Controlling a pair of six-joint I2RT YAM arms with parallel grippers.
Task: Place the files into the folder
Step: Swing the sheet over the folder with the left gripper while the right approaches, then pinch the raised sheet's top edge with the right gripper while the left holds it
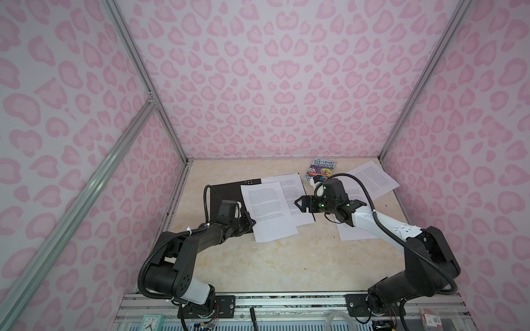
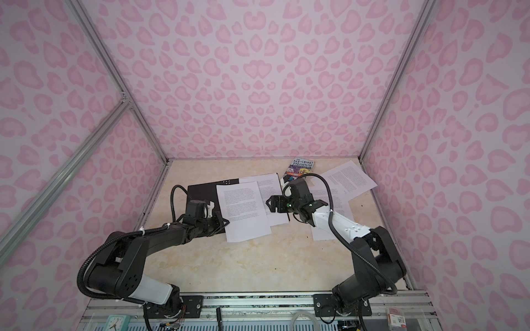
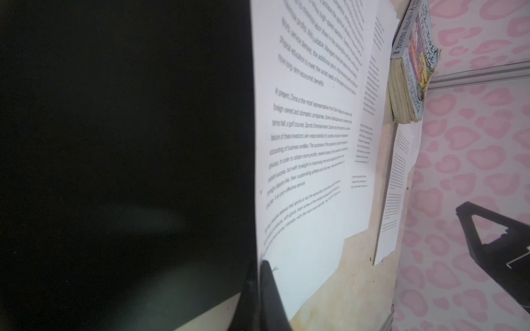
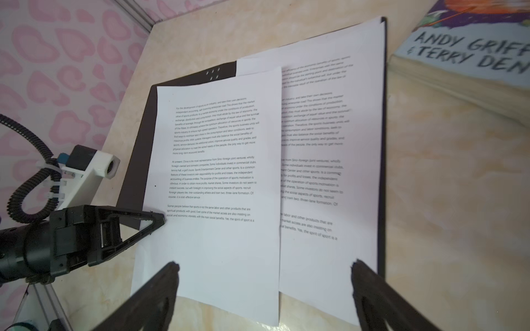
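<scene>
**Top views.** In both top views the folder (image 1: pixel 226 192) lies open, black inside up, left of centre on the table (image 1: pixel 258 258). Two of the files (image 1: pixel 266 215) overlap on its right half, the upper sheet reaching lower in the frame than the one beneath. We note two more sheets (image 1: pixel 370 177) at the right of the frame, one partly under the right arm, and a paperback book (image 1: pixel 322 170) above them, right of centre. The left gripper (image 1: pixel 252 222) sits at the upper sheet's left edge. The right gripper (image 1: pixel 298 202) hangs over the overlapping pair's right side.

**Left wrist.** We see the fingers (image 3: pixel 269 292) pressed together, tips at the sheet's edge where it meets the black folder. We cannot tell whether paper is pinched between them.

**Right wrist.** The right gripper's jaws stand wide apart, gripping nothing, above the near edge of the overlapping pair. The left gripper's closed tip touches the upper sheet's edge.
</scene>
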